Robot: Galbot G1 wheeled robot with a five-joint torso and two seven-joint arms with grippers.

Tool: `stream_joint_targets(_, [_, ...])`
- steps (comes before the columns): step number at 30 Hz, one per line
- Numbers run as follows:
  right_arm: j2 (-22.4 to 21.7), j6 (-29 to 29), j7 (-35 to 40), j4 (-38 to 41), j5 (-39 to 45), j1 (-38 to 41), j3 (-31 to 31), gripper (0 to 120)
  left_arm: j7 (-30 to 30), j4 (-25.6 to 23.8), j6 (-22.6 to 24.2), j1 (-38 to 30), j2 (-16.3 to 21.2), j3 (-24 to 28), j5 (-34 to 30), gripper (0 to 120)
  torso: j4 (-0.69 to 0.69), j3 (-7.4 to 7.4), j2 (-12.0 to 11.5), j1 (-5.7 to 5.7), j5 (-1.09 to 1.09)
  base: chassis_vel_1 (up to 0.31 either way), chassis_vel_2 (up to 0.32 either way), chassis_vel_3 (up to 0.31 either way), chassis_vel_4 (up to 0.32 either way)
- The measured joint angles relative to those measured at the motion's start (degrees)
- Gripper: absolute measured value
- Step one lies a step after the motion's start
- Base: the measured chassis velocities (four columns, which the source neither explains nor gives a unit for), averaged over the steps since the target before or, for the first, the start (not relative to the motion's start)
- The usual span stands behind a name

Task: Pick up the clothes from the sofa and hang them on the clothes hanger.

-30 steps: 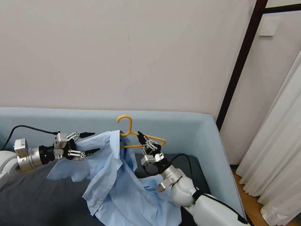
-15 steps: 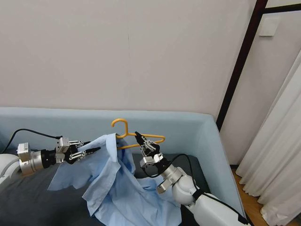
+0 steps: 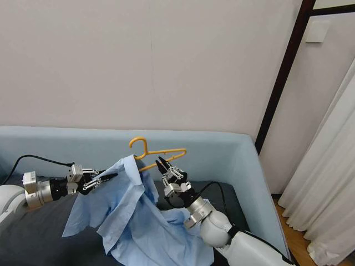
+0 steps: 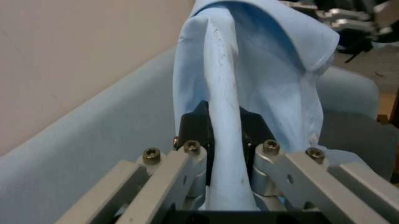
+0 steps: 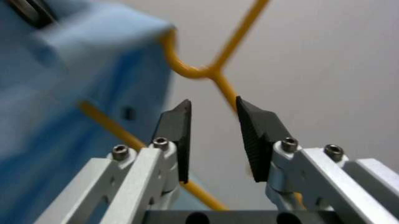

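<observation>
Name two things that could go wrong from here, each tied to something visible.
1. The right claw has its jaws apart around the yellow hanger, so the hanger may slip or tip out.
2. The left claw pinches only a narrow fold of the blue shirt; most of it hangs towards the sofa, so the fold could pull free.

Home setting, looks like a living room. Pale blue upholstered sofa [image 3: 222, 145] with dark grey seat cushion [image 3: 33, 233] set against a plain beige wall [image 3: 138, 66]. Dark door frame [image 3: 283, 72] just right of the sofa, white wall switch [image 3: 317, 30] beside it. White floor-length curtain [image 3: 333, 183] at far right, strip of wooden floor [image 3: 285, 230] under it. Blue shirt [image 3: 133, 216] and yellow wire hanger [image 3: 158, 153] over the sofa: household laundry items.
</observation>
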Motion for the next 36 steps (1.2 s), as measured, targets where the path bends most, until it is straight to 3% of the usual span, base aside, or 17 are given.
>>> stream_joint_targets(1, [0.0, 0.0, 0.0, 0.0, 0.0, 0.0, 0.0, 34, 0.0, 0.0, 0.0, 0.0, 0.0, 0.0, 0.0, 7, 0.00, 0.00, 0.0, 0.00, 0.00, 0.000, 0.000, 0.000, 0.000])
stream_joint_targets(4, [-0.4, 13.0, -20.5, -2.7, 12.3, -0.3, 2.4, 48, -0.7, 0.7, -0.2, -0.2, -0.3, 0.4, 1.6, 7, 0.02, 0.00, 0.0, 0.00, 0.00, 0.000, 0.000, 0.000, 0.000])
stream_joint_targets(7, [-1.3, 13.4, -27.2, -4.2, 16.2, -0.8, 2.8, 57, -1.0, 1.2, -0.2, -0.5, -0.3, 0.5, 2.2, 7, 0.00, 0.00, 0.0, 0.00, 0.00, 0.000, 0.000, 0.000, 0.000])
stream_joint_targets(9, [-2.1, 7.1, -25.9, -6.7, 17.2, -1.5, 2.7, 67, -1.0, 1.8, -0.6, -0.2, -0.1, 0.3, 3.3, 7, -0.01, 0.00, 0.0, 0.00, 0.00, 0.000, 0.000, 0.000, 0.000])
stream_joint_targets(10, [-2.1, 7.1, -25.9, -6.7, 17.2, -1.5, 2.7, 67, -1.0, 1.8, -0.6, -0.2, -0.1, 0.3, 3.3, 7, -0.01, 0.00, 0.0, 0.00, 0.00, 0.000, 0.000, 0.000, 0.000])
stream_joint_targets(13, [-1.9, -0.2, -24.3, -12.0, 19.9, -1.0, 2.4, 81, 0.0, 2.8, -1.0, 1.0, 0.5, -1.0, 4.6, 7, -0.01, 0.00, 0.0, 0.00, 0.01, 0.000, 0.000, 0.000, 0.000])
stream_joint_targets(19, [3.4, -8.9, -25.2, -26.5, 18.1, 3.3, 3.1, 99, 0.2, 3.1, -1.8, 4.8, 1.2, -3.7, 7.2, 7, 0.01, 0.00, 0.0, 0.00, 0.01, 0.000, 0.000, 0.000, 0.000])
stream_joint_targets(21, [4.9, -9.9, -27.1, -29.7, 17.8, 4.2, 3.7, 100, -0.3, 3.1, -2.2, 5.6, 1.0, -4.1, 7.9, 7, 0.01, 0.00, 0.0, 0.00, 0.00, 0.000, 0.000, 0.000, 0.000])
stream_joint_targets(26, [15.0, -8.0, -38.9, -49.7, 7.9, 9.0, 9.6, 100, -2.0, 2.1, -3.1, 8.2, 0.2, -5.7, 8.6, 7, 0.00, 0.01, 0.0, 0.01, -0.01, 0.000, 0.000, 0.000, 0.000])
stream_joint_targets(29, [18.7, -7.3, -41.2, -55.7, 4.6, 10.6, 12.4, 100, -3.0, 1.8, -3.4, 8.6, 0.1, -5.7, 8.6, 7, 0.02, 0.01, 0.0, 0.01, -0.01, 0.000, 0.000, 0.000, 0.000])
stream_joint_targets(34, [22.0, -8.4, -42.0, -59.6, 0.6, 11.3, 14.4, 100, -4.1, 1.7, -3.7, 8.3, -0.4, -5.3, 8.6, 7, 0.01, 0.01, 0.0, 0.01, -0.01, 0.000, 0.000, 0.000, 0.000])
stream_joint_targets(36, [22.5, -9.4, -43.2, -60.0, -2.7, 11.3, 15.2, 92, -4.7, 1.7, -3.8, 8.0, -0.5, -4.9, 8.5, 7, 0.00, 0.01, 0.0, 0.00, 0.00, 0.000, 0.000, 0.000, 0.000])
